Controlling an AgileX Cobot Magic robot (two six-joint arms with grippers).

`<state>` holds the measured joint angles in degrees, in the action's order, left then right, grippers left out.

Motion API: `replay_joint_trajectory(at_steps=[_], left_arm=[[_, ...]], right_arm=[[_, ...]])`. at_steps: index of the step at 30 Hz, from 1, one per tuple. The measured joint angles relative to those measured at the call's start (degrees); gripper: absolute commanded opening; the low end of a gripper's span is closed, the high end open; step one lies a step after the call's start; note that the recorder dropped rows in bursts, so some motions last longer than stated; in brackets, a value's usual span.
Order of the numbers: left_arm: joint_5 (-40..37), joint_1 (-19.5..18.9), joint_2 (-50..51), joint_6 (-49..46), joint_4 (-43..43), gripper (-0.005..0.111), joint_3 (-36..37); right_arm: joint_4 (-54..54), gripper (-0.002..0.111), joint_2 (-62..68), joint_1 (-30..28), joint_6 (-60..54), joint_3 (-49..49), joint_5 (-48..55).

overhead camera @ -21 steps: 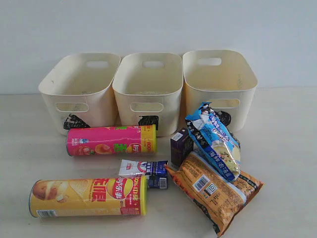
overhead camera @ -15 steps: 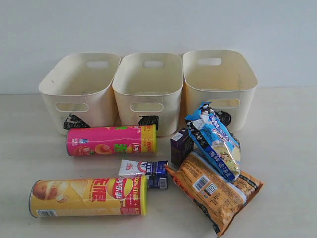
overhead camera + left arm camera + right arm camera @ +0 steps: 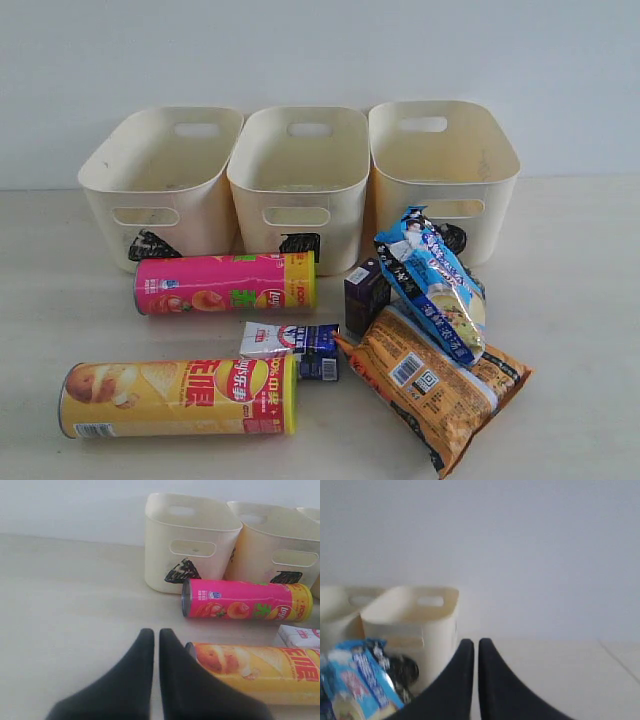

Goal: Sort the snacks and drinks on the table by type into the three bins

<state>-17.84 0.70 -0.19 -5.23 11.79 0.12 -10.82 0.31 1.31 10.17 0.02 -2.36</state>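
Observation:
Three cream bins stand in a row at the back: triangle bin point(image 3: 160, 185), square bin point(image 3: 298, 180), circle bin point(image 3: 445, 170). In front lie the pink chip tube point(image 3: 225, 283) and the yellow chip tube point(image 3: 180, 396). The white and blue carton point(image 3: 290, 345) lies between them. The dark purple carton point(image 3: 365, 292) stands by the blue-white bag point(image 3: 432, 285), which rests on the orange bag point(image 3: 435, 385). No gripper shows in the exterior view. My left gripper point(image 3: 156, 634) is shut and empty, held back from the yellow tube point(image 3: 260, 670). My right gripper point(image 3: 471, 644) is shut and empty, held back from the circle bin point(image 3: 412, 617).
A pale wall runs behind the bins. Bare tabletop point(image 3: 580, 290) lies to the right of the bags and to the left of the tubes point(image 3: 65, 605).

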Motion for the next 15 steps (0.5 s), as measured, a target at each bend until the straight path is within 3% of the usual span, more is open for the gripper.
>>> replay_joint_trajectory(at_steps=[7,9,15], left_arm=[[0.0,0.0,0.0,0.0,0.0,0.004,0.0],[0.0,0.0,0.0,0.0,0.0,0.004,0.0],[0.0,0.0,0.0,0.0,0.0,0.004,0.0]], right_arm=[[2.1,0.001,-0.1,0.0,4.4,-0.3,-30.9],[2.3,0.001,-0.1,0.0,7.5,-2.4,-30.0],[1.3,0.001,2.9,0.0,13.9,-15.8,-10.2]])
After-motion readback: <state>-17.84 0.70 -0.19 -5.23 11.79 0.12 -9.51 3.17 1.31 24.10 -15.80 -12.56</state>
